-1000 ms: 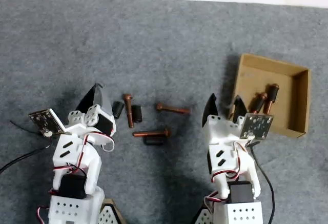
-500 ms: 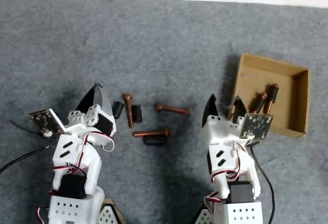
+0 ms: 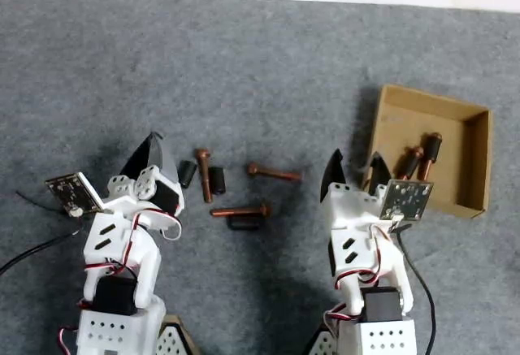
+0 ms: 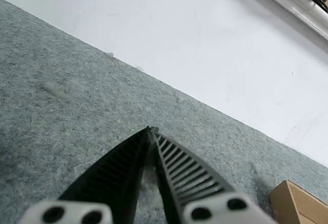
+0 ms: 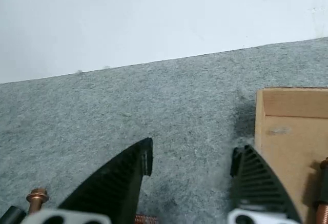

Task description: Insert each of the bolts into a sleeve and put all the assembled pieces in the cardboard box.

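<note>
High view: two bolts point(image 3: 429, 152) in box point(image 3: 406, 115)

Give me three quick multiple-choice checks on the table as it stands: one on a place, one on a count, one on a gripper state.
1. Where do the two assembled pieces lie?
A) in the cardboard box
B) outside it, on its far side
C) leaning against the wall

2. How many bare bolts lie on the grey mat?
A) one
B) three
C) five

3. How does the right gripper stand?
A) open and empty
B) shut on a bolt
C) shut on a sleeve

Answers:
1 A: both sleeved bolts rest side by side on the box floor.
2 B: the high view shows three copper bolts lying loose on the mat, outside the box.
3 A: its wrist view shows the fingers spread, with only mat between them.
</note>
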Robot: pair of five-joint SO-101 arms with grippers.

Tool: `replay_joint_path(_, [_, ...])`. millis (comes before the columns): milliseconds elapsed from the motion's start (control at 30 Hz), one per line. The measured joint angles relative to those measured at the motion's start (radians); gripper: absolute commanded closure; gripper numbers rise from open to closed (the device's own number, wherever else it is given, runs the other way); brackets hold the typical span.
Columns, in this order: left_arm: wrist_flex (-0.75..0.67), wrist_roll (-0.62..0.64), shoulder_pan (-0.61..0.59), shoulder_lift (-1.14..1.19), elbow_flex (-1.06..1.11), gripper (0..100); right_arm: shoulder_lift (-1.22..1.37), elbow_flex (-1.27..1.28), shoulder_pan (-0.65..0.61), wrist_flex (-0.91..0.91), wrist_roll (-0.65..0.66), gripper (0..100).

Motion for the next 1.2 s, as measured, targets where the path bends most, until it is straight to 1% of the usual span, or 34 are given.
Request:
replay_joint_path(67, [0.0, 0.0, 0.0, 0.0, 0.0, 99, 0.0, 0.0, 0.0, 0.0, 0.0, 77.1])
replay_joint_path(133, [0.0, 0.0, 0.0, 0.0, 0.0, 99, 0.0, 0.0, -0.031, 0.0, 0.0, 77.1])
replay_joint_path(200, [0.0, 0.0, -0.002, 0.0, 0.0, 99, 0.0, 0.0, -0.055, 0.0, 0.035, 77.1])
replay_joint_path(267, [0.0, 0.0, -0.009, 0.0, 0.0, 99, 0.0, 0.0, -0.121, 0.009, 0.084, 77.1])
replay_joint_path(433, [0.0, 0.0, -0.051, 0.0, 0.0, 99, 0.037, -0.002, -0.296, 0.014, 0.112, 77.2])
replay_joint_path(533, [0.0, 0.0, -0.057, 0.0, 0.0, 99, 0.144, -0.043, -0.331, 0.015, 0.117, 77.2])
replay_joint_path(700, [0.0, 0.0, -0.064, 0.0, 0.0, 99, 0.44, -0.255, -0.361, 0.015, 0.117, 77.2])
replay_joint_path(800, [0.0, 0.0, -0.086, 0.0, 0.0, 99, 0.661, -0.405, -0.43, 0.009, 0.117, 77.2])
replay_joint_path(1000, [0.0, 0.0, -0.095, 0.0, 0.0, 99, 1.125, -0.632, -0.594, -0.12, 0.117, 77.2])
replay_joint_path(1067, [0.0, 0.0, -0.121, 0.0, 0.0, 99, 1.277, -0.694, -0.623, -0.15, 0.084, 77.2])
replay_joint_path(1200, [-0.003, 0.0, -0.158, 0.0, 0.0, 99, 1.567, -0.832, -0.624, -0.17, -0.009, 77.2])
